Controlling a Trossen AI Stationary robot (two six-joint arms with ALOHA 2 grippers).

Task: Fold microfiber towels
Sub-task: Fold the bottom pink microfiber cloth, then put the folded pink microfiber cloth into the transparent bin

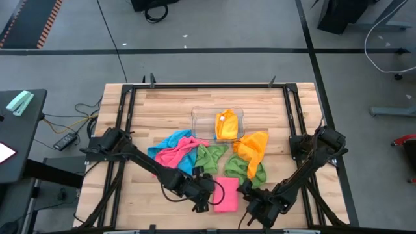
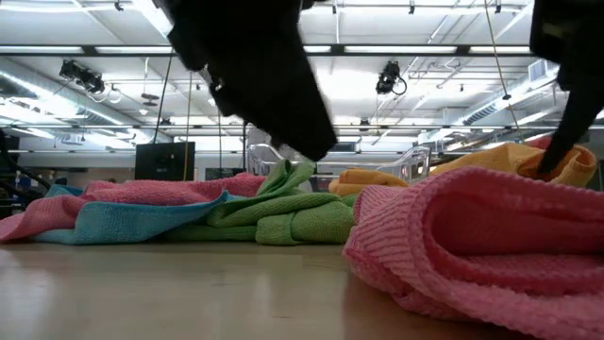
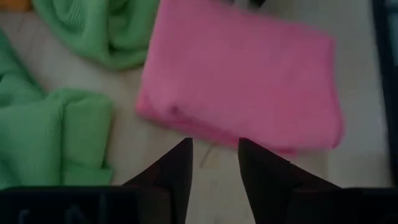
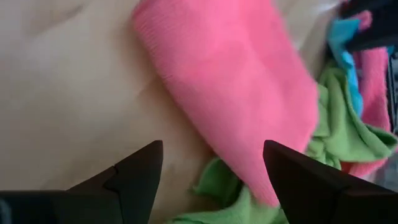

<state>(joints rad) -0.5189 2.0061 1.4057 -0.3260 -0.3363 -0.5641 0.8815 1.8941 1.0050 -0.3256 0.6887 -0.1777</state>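
Flanking the folded pink towel (image 1: 227, 194), the left pincer (image 1: 207, 195) hangs narrowly parted and empty, the right pincer (image 1: 255, 207) wide and empty.

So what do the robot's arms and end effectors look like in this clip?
Both arms are dark, near-black jointed links with bulky joint housings. The left end effector has two dark, wedge-shaped fingers that narrow to their tips; the right end effector has two similar dark pointed fingers. Faint light markings are visible on the left gripper's body.

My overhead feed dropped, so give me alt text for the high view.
A folded pink towel lies at the table's near edge between the left gripper and right gripper, neither holding it. Behind it sit loose green towels.
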